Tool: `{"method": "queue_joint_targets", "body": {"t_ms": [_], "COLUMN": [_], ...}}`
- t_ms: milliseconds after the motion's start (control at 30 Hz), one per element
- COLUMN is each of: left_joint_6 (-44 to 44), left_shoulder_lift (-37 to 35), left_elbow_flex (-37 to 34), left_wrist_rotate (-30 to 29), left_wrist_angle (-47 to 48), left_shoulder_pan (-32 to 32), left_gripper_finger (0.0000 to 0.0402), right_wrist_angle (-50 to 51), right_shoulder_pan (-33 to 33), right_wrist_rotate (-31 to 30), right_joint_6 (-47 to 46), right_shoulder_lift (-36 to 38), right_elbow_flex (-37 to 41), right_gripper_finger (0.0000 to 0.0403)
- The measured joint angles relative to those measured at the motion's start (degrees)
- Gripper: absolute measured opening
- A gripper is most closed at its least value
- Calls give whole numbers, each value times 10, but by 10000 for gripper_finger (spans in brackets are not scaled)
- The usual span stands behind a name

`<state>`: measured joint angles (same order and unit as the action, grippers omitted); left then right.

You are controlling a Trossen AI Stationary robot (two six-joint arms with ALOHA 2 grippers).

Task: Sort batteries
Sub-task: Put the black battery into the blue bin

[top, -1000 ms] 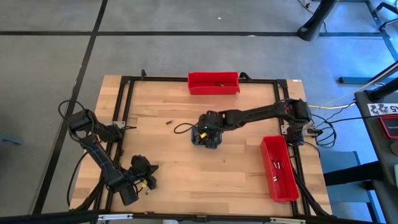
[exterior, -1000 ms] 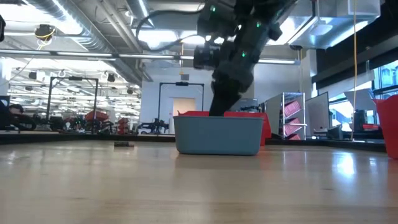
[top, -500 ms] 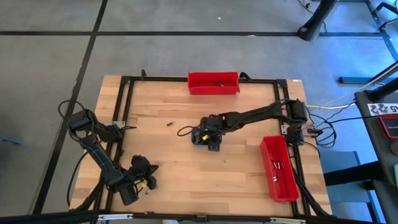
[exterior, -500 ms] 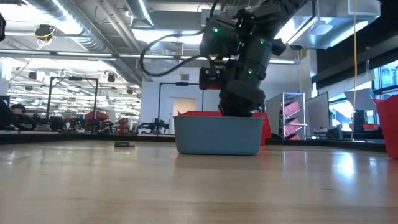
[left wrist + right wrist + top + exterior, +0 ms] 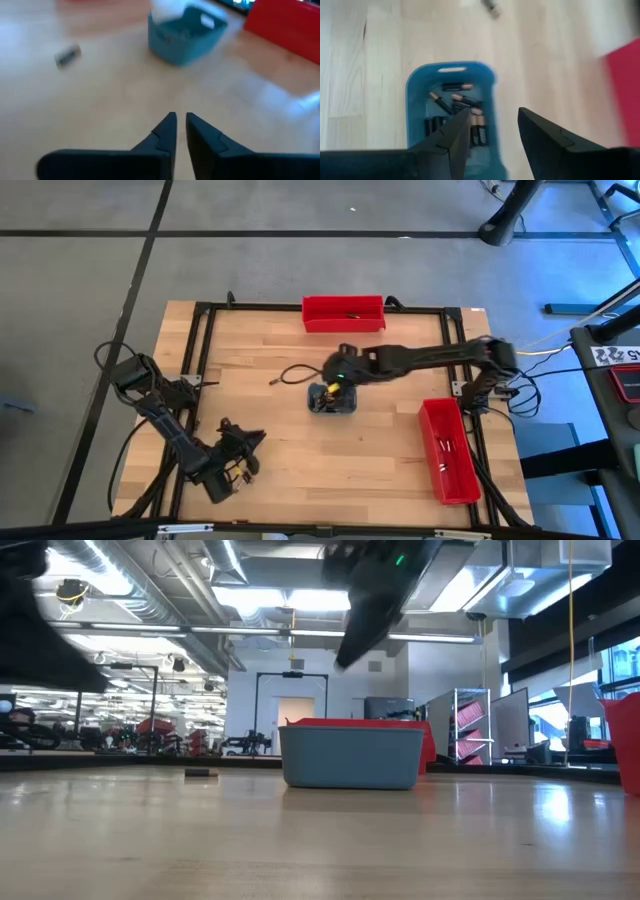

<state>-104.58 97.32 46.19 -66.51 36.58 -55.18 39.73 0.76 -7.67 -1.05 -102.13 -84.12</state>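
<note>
The grey-blue tray (image 5: 332, 400) stands at the table's middle and holds several dark batteries with copper ends (image 5: 457, 102). It also shows in the low view (image 5: 350, 755) and the left wrist view (image 5: 182, 32). One battery (image 5: 271, 378) lies alone on the wood left of the tray; it also shows in the left wrist view (image 5: 67, 55). My right gripper (image 5: 492, 117) hangs open and empty above the tray, a little toward the far edge (image 5: 340, 372). My left gripper (image 5: 180, 120) is nearly shut and empty near the near left corner (image 5: 248, 442).
A red bin (image 5: 344, 313) stands at the far edge with a battery inside. A second red bin (image 5: 448, 450) lies along the right edge with a few batteries in it. A black cable (image 5: 295, 372) loops left of the tray. Bare wood lies between the tray and my left gripper.
My right gripper has risen out of the tray and now hangs above it, a little toward the far edge. My left arm has swung, and its gripper has gone a little toward the table's right edge.
</note>
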Motion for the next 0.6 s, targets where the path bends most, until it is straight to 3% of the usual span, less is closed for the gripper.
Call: {"method": "queue_joint_targets", "body": {"t_ms": [133, 233, 400, 600], "left_joint_6": [38, 48, 101, 338], "left_shoulder_lift": [0, 0, -1, -1], "left_elbow_flex": [0, 0, 0, 0], "left_wrist_rotate": [-38, -26, 73, 222], "left_wrist_angle": [8, 34, 69, -38], "left_shoulder_pan": [61, 125, 247, 349], "left_gripper_finger": [81, 127, 191, 227], "right_wrist_angle": [21, 6, -131, -241], "right_shoulder_pan": [43, 76, 115, 158], "right_wrist_rotate": [-64, -99, -124, -121], "right_joint_6": [0, -3, -10, -105], "right_shoulder_lift": [67, 109, 162, 164], "right_elbow_flex": [54, 125, 233, 298], "right_gripper_finger": [169, 169, 169, 169]}}
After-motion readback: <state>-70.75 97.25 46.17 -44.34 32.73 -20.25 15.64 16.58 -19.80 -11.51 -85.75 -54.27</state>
